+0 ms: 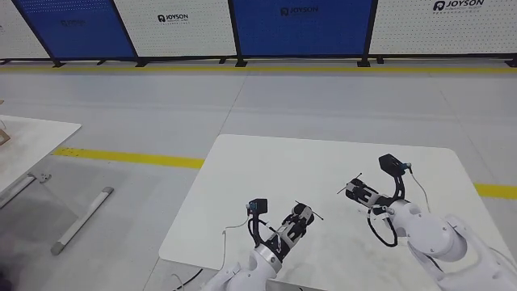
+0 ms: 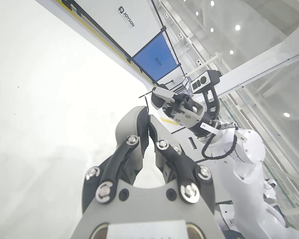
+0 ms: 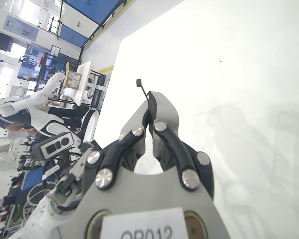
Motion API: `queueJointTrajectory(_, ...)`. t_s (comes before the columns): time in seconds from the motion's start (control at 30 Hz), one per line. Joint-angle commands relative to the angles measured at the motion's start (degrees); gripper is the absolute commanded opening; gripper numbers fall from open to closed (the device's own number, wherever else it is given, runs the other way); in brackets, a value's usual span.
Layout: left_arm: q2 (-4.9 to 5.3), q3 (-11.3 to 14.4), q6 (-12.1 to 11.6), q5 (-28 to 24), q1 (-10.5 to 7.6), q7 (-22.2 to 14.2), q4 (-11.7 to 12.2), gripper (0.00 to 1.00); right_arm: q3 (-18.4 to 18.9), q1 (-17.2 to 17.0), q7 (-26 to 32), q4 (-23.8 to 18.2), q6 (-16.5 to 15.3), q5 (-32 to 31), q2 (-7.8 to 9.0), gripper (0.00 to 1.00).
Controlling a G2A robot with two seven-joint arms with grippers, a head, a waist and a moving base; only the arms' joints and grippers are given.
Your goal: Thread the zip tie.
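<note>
Above the white counter [image 1: 323,162], the right gripper's [image 3: 149,100] fingers pinch a thin black plastic zip tie [image 3: 139,82], its square head plain in the right wrist view; the left gripper's [image 2: 148,115] fingers clamp a black strip [image 2: 146,104].

We classify this site as an industrial robot test hall. Our reference item is the white table [image 1: 323,162]. Beyond its far edge stands a row of blue and white pegboard partitions [image 1: 303,12] on black frames. A smooth grey floor [image 1: 323,97] surrounds the table, and a yellow lane line [image 1: 129,158] extends from both of its sides. A second work table [image 1: 32,141] stands to its left. High above the table, a white ceiling carries round lamps [image 2: 237,27].
</note>
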Motion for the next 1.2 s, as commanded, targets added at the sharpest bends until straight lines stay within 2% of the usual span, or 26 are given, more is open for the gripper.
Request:
queueJointTrajectory(0.0,0.00,0.00,-0.01,-0.01,0.00,-0.01,0.00,0.00,0.40,-0.55,-0.52,-0.24,-1.24,0.65,-0.03,0.00)
queueJointTrajectory(0.1,0.00,0.00,-0.01,-0.01,0.00,-0.01,0.00,0.00,3.16,-4.34,-3.88,-0.88,-5.66,1.81,0.40,0.00)
queueJointTrajectory(0.2,0.00,0.00,-0.01,-0.01,0.00,-0.01,0.00,0.00,4.97,-9.55,-7.76,-3.22,-7.95,0.41,0.94,0.00)
queueJointTrajectory(0.23,0.00,0.00,-0.01,-0.01,0.00,-0.01,0.00,0.00,5.08,-10.88,-9.49,-3.91,-7.24,-0.78,0.99,0.00)
queueJointTrajectory(0.33,0.00,0.00,-0.01,-0.01,0.00,-0.01,0.00,0.00,3.61,-13.82,-15.60,-7.19,-2.05,-4.26,0.43,0.00)
queueJointTrajectory(0.43,0.00,0.00,-0.01,-0.01,0.00,-0.01,0.00,0.00,3.78,-14.65,-19.87,-8.02,-1.74,-1.71,-0.37,0.00)
queueJointTrajectory(0.97,0.00,0.00,-0.01,-0.01,0.00,-0.01,0.00,0.00,3.94,-14.99,-20.51,-8.13,-2.08,-2.67,-0.43,0.00)
queueJointTrajectory(1.07,0.00,0.00,-0.01,-0.01,0.00,-0.01,0.00,0.00,5.36,-17.35,-23.26,-9.34,-2.97,-5.99,-0.23,0.00)
queueJointTrajectory(1.17,0.00,0.00,-0.01,-0.01,0.00,-0.01,0.00,0.00,8.27,-21.53,-25.97,-11.19,-5.24,-5.93,0.18,0.00)
